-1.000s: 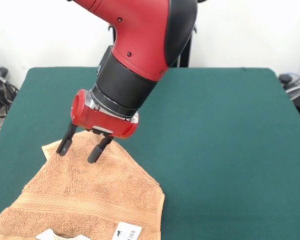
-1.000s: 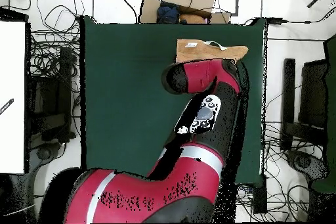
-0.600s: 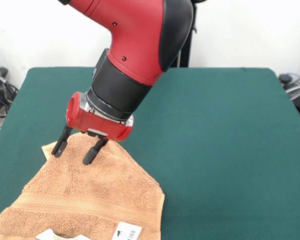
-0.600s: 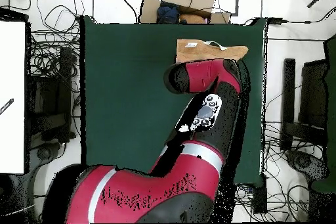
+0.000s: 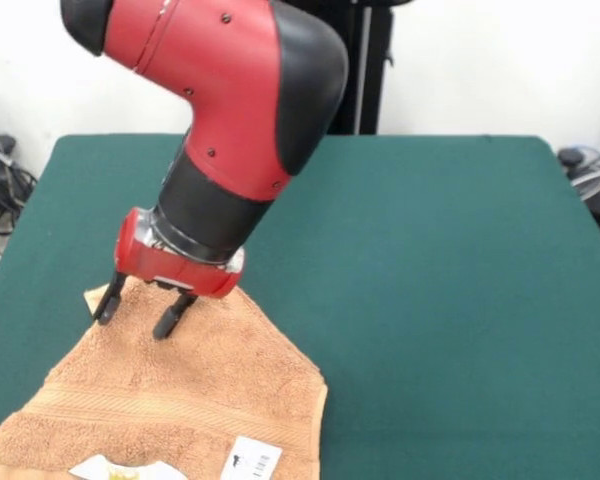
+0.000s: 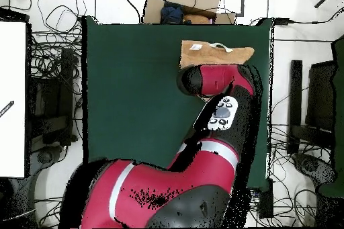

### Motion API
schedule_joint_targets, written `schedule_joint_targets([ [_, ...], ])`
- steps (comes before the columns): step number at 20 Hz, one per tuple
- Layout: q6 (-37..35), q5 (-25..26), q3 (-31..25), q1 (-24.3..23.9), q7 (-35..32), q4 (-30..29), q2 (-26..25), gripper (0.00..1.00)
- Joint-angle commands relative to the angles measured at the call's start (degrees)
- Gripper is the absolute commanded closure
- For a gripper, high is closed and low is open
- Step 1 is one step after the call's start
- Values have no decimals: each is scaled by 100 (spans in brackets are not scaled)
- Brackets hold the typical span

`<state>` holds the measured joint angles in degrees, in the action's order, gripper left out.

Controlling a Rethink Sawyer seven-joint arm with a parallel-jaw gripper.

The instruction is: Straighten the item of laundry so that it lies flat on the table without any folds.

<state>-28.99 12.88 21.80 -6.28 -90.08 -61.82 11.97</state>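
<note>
From the front I see the towel (image 5: 175,395) lying at the near left corner of the table (image 5: 440,300), running off the near edge of the view. Its far corner points up toward the arm (image 5: 230,130). A woven band crosses it near the bottom, with a white tag (image 5: 252,460) and a second tag with yellow print (image 5: 115,468) below that. My gripper (image 5: 135,312) stands spread wide, fingers pointing down onto the towel's far corner, one fingertip (image 5: 105,308) at the left edge, the other further in. Nothing sits between them.
</note>
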Motion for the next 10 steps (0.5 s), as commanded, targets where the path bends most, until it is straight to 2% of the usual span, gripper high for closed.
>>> schedule_joint_targets([
  [1, -311, -261, -717, -179, -708, -337, -197, 0],
  [10, -56, -270, -744, -242, -767, -232, -457, 0],
])
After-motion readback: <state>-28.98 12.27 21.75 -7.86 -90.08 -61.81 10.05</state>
